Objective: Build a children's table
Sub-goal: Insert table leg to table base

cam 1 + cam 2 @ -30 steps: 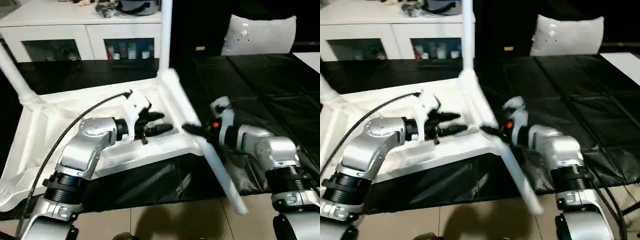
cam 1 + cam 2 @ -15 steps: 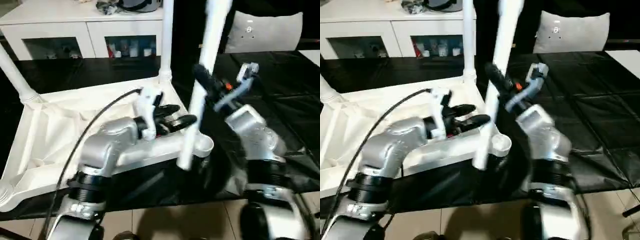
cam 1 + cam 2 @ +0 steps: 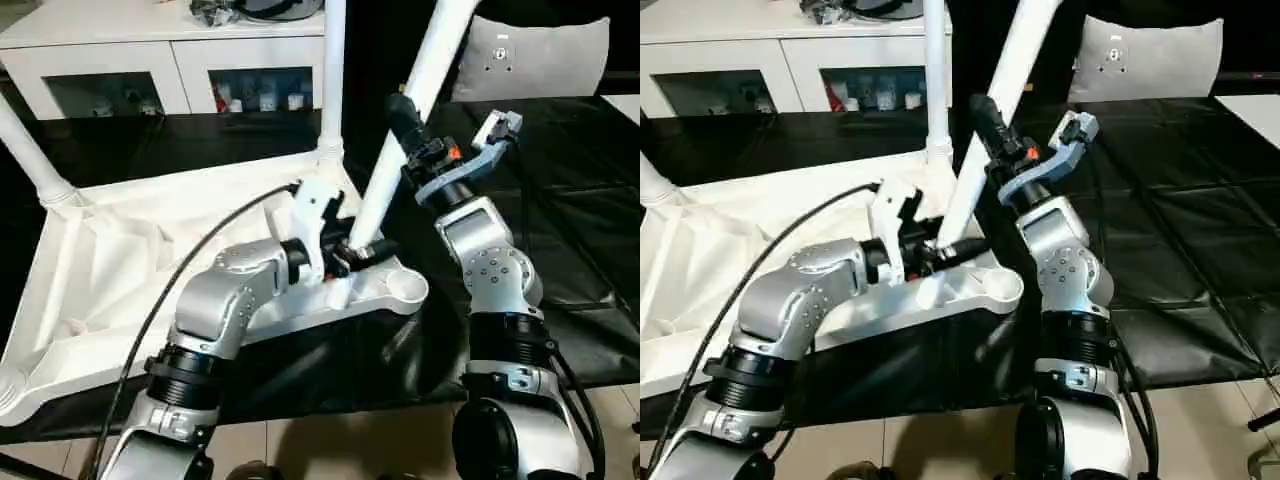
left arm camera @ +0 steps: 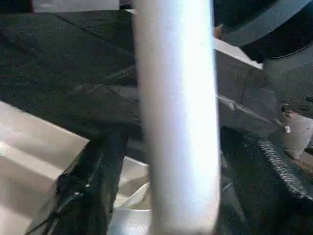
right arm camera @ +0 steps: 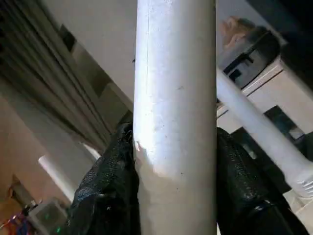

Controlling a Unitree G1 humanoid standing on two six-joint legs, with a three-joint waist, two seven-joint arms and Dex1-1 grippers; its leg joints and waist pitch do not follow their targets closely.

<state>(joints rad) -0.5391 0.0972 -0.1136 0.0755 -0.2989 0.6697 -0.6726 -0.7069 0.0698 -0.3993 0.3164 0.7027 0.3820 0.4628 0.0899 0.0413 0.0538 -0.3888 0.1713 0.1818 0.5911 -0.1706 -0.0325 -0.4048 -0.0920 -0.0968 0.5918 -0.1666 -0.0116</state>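
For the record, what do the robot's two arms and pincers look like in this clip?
Both forearms are rounded silver metal shells with ribbed black joint rings near the base. Each ends in a wrist bracket and a pincer of two black fingers: left pincer, right pincer. A black cable loops along the left arm. The right wrist carries a grey-blue bracket with a small orange mark.

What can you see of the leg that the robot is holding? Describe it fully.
The leg is a smooth white tube, plastic by its look, tilted with its top leaning right. The right gripper clamps its middle; the left gripper brackets its lower end just above the tabletop, beside the empty corner socket.
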